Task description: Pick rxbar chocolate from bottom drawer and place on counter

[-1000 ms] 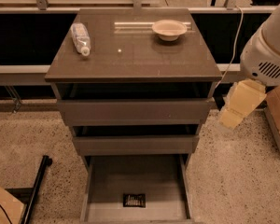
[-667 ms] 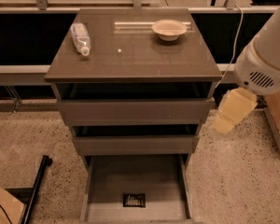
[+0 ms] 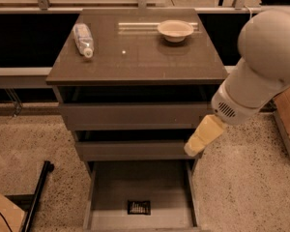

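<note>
Fig.: approach phase. End effector (image 3: 202,137) at centre-right of frame, in front of the right end of the middle drawer front. Vs. 1 s earlier it had shifted left and down from beside the cabinet. How far open it was could not be told; nothing seen in its hold. Rxbar chocolate (image 3: 138,207) lay flat at lower centre, on the floor of the open bottom drawer (image 3: 111,190), untouched. Counter (image 3: 135,62) carried a bottle (image 3: 83,39) (upper left) and bowl (image 3: 175,30) (upper right). Judged: reach toward the bar begun; grasp, lift, placement all remained
</note>
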Available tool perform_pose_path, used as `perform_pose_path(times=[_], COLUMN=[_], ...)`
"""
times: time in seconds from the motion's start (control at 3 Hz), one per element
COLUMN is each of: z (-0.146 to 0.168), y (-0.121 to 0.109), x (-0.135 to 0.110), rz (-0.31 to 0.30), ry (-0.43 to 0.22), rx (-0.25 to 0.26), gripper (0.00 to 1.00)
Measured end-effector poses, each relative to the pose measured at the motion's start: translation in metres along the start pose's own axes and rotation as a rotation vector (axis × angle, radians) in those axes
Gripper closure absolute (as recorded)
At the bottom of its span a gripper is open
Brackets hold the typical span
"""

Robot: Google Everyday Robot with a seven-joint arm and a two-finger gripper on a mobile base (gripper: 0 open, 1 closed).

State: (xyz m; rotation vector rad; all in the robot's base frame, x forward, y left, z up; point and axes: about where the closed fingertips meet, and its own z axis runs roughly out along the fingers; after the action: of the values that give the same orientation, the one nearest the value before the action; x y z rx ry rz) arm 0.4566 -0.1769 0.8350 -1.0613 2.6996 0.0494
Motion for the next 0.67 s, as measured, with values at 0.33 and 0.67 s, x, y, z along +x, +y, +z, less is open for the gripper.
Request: perform_pose_path(times=[0.33,0.67], z=[0.047,0.0495], y=[-0.0086,-0.0079], x=[-0.003,-0.0025], rz=[0.14,0.162], ry=[0.032,0.036], rx=[-0.033,-0.038], gripper=[0.0,0.0])
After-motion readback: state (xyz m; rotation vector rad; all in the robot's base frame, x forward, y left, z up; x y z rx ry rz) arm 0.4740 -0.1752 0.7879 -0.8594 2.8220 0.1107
